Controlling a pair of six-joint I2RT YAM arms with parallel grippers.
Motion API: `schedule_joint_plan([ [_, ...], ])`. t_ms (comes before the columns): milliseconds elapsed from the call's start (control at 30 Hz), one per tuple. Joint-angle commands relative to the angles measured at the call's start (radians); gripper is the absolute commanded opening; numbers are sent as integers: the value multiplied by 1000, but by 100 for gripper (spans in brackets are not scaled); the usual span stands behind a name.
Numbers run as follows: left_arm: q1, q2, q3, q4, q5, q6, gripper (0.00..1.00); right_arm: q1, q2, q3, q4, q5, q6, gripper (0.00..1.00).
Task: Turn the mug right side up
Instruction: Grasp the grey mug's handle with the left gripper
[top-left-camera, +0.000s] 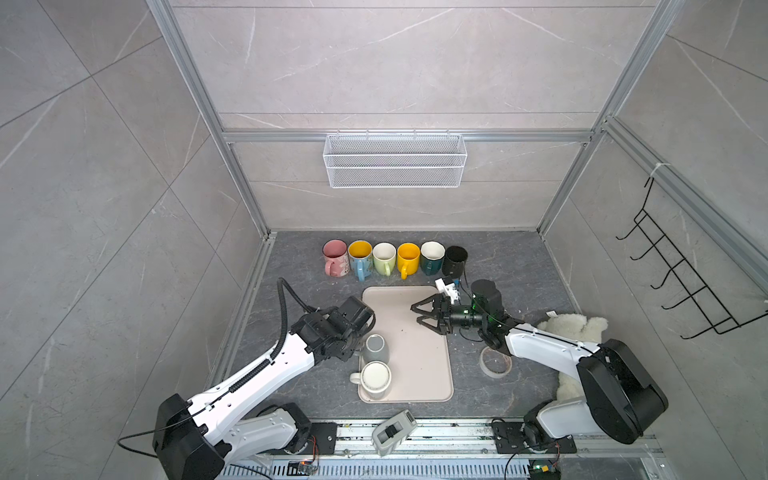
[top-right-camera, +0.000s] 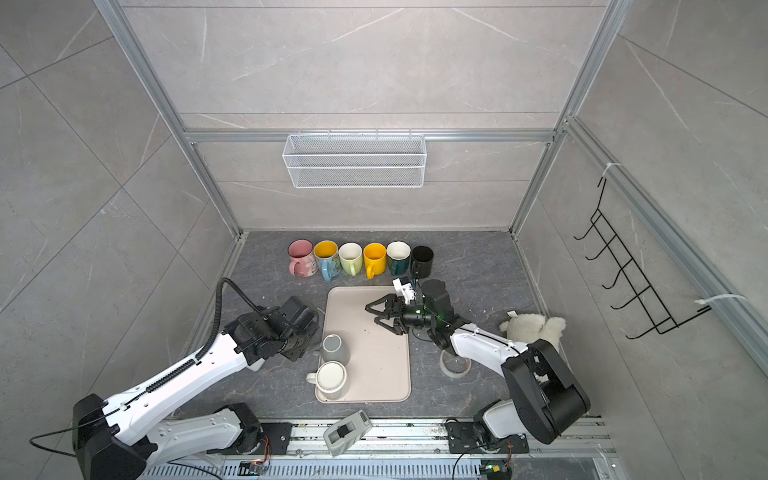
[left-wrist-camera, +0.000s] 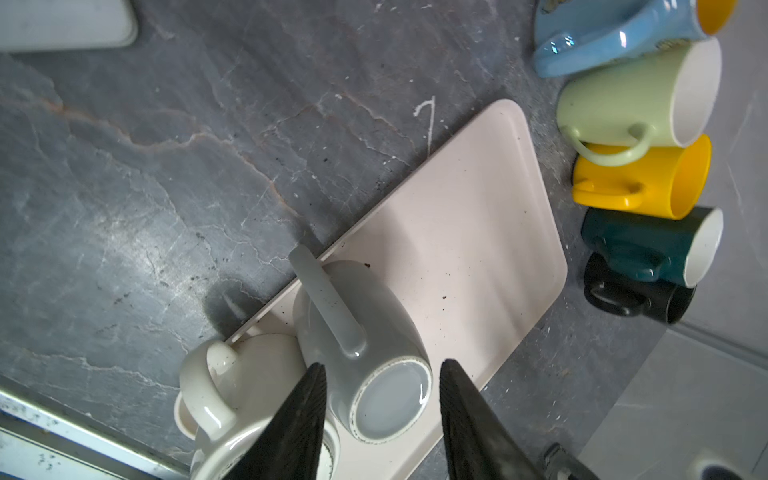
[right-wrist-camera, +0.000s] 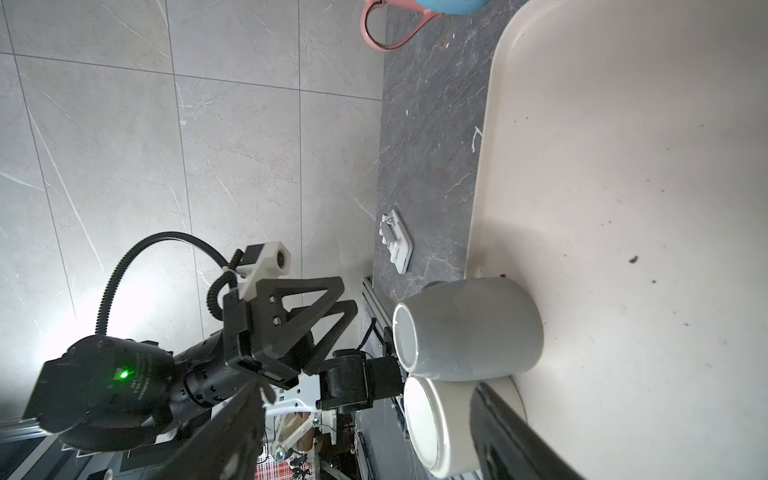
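**Left gripper poised part open at the upside-down grey mug**

Left gripper (left-wrist-camera: 381, 365) is hanging part open and empty. Its two fingers are framing the base end of the grey mug (left-wrist-camera: 386, 316) without visibly touching it. That mug is standing mouth-down at 9 o'clock on the tray (left-wrist-camera: 478, 232), taking 12 o'clock as the back wall, and its handle (left-wrist-camera: 328, 303) is pointing out toward the left arm. For a sound grip, I judge, the fingers should be seating lower on the glazed wall, one on either side of the handle rather than on it. The mug should also be rising clear of the tray before the wrist is rolling it over.

At the grey mug's 6 o'clock the cream mug (left-wrist-camera: 249, 374) is crowding it, touching or nearly so. The finger on that side is getting little room and could be nudging it. At 1 o'clock over the tray the right gripper (top-left-camera: 415, 314) is hovering wide open, holding nothing, well apart from the work. Off the tray between 3 and 4 o'clock a tape roll (top-left-camera: 483, 365) is lying flat. Farthest, at 12 o'clock, a row of six upright mugs (top-left-camera: 384, 257) is lining the back, out of the way.
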Motion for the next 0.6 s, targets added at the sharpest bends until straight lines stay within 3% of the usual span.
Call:
schedule_joint_plan([
  [0,20,-24,-74,25,70,-174,49,7,17,27,-2,6,-29,78],
  [300,60,-7,-161,164,171,-263,49,8,54,49,-4,-8,-30,78],
  [567,77,23,-177,189,183,-295,50,8,77,69,-10,-14,-32,78],
])
